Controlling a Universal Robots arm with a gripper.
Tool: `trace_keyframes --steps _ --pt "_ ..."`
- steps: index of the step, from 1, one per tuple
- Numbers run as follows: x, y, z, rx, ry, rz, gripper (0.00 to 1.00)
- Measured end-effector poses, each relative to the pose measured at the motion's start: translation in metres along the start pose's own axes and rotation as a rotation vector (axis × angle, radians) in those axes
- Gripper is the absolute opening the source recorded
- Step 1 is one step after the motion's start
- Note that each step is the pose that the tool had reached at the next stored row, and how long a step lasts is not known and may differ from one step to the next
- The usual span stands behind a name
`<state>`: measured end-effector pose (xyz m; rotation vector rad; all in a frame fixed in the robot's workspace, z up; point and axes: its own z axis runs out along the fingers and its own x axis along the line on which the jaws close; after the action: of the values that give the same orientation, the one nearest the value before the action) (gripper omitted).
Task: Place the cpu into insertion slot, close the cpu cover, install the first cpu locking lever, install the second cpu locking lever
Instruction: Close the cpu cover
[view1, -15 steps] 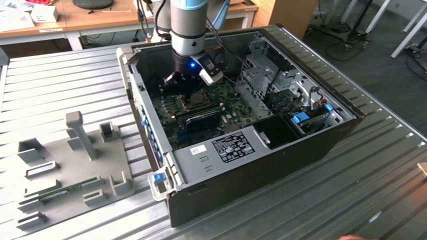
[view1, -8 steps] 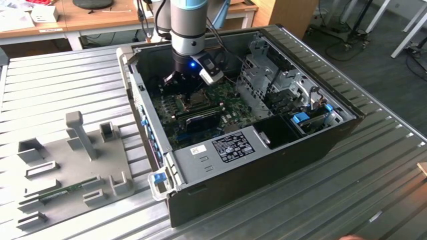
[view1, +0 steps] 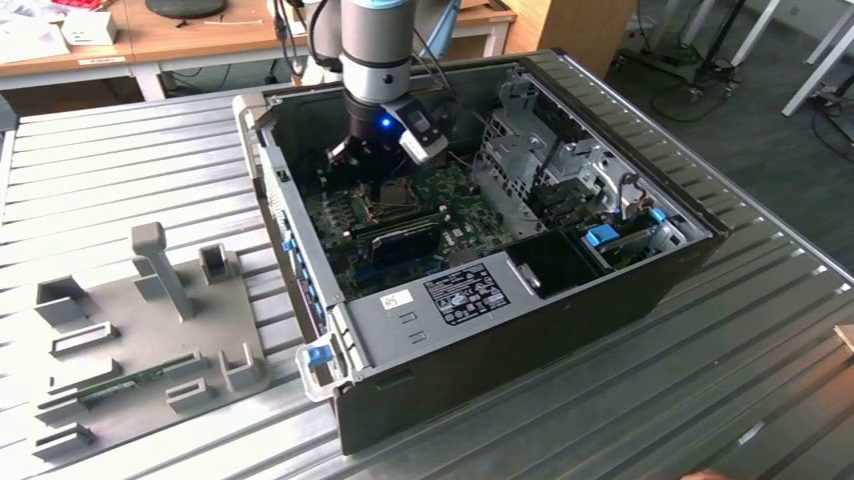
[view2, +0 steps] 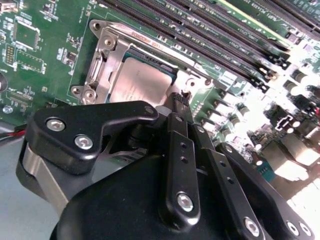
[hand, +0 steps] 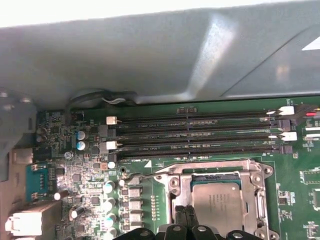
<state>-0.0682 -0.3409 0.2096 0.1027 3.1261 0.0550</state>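
Gripper (view2: 180, 98), fingers closed together and holding nothing, tips at the edge of the cpu cover (view2: 106, 57) lying over the cpu (view2: 145, 82).

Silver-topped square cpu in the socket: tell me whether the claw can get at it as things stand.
Probably yes. The black claw hangs at the edge of the grey square cpu, whose top lies bare within the silver metal frame; nothing stands between them.

The grey arm (view1: 374, 40) bears black, silver-screwed fingers (view2: 181, 150)
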Motion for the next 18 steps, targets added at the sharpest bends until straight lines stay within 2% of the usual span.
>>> trace_keyframes --steps 10,18 --pt "-0.0003 0.0007 -0.0210 0.0000 -0.0007 0.000 0.10" --pt "-0.0013 0.0008 -0.0218 0.0002 -0.0007 0.000 0.10"
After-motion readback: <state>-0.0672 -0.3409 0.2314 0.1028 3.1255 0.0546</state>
